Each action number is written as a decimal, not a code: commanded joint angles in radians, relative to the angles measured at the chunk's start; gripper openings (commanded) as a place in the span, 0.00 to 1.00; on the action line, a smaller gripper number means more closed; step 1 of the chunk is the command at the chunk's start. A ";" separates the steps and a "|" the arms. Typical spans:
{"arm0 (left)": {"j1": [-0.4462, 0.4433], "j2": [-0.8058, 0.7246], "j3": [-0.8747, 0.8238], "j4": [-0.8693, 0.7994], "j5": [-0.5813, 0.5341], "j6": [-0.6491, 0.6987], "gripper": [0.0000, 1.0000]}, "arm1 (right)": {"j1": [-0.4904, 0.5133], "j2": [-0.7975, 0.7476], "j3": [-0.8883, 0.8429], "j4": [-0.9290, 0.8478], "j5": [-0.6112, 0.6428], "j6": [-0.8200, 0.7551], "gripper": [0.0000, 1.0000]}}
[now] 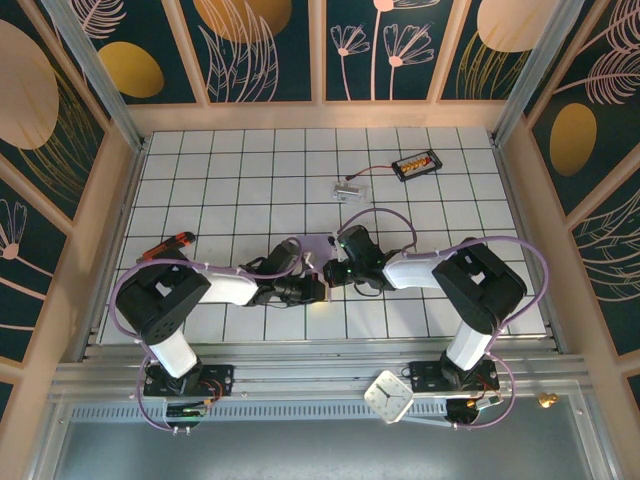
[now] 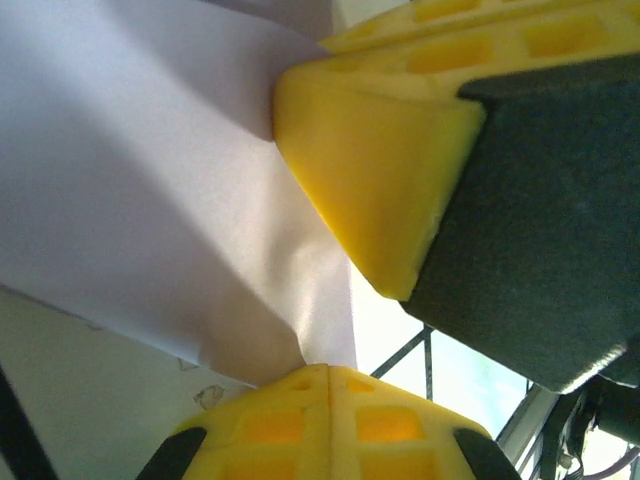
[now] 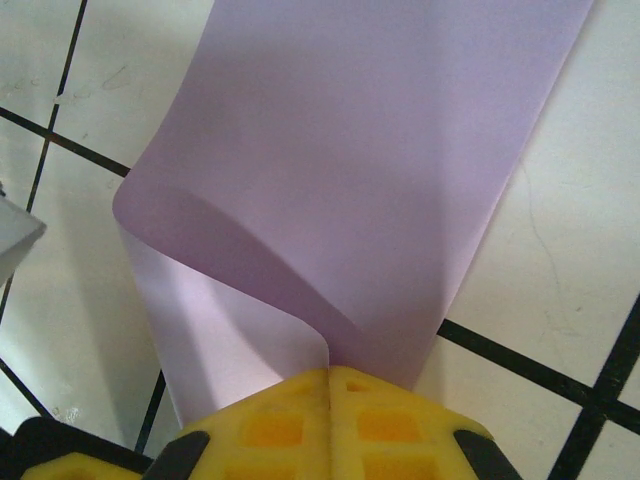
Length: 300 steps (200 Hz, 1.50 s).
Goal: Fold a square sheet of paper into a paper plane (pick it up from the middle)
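Observation:
The square sheet of paper [image 3: 360,150] is plain lavender. It lifts off the white tiles and curls over on its left side. My right gripper [image 3: 330,372] is shut on its near edge. In the left wrist view the same sheet [image 2: 150,180] hangs slanted, with my left gripper [image 2: 330,370] shut on its lower corner. The right gripper's yellow finger [image 2: 380,170] sits close above it. From above, the left gripper [image 1: 318,290] and the right gripper [image 1: 335,272] meet tip to tip at the table's middle. The paper plane is out of view.
A clear plastic piece with a wire [image 1: 349,188] and a black holder with orange cells [image 1: 416,164] lie at the back. A red-handled tool [image 1: 167,246] lies at the left. A small white clock [image 1: 389,395] sits on the near rail. Frame walls surround the tiled table [image 1: 240,170].

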 commanded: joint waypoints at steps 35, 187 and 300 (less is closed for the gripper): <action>-0.032 0.015 -0.017 0.043 0.041 -0.045 0.00 | -0.006 0.042 -0.047 -0.097 0.043 0.020 0.00; 0.141 -0.139 -0.018 -0.019 -0.007 0.013 0.00 | -0.005 0.051 -0.047 -0.089 0.042 0.016 0.00; 0.177 -0.004 0.076 -0.058 -0.016 0.085 0.00 | -0.006 0.045 -0.045 -0.092 0.038 0.013 0.00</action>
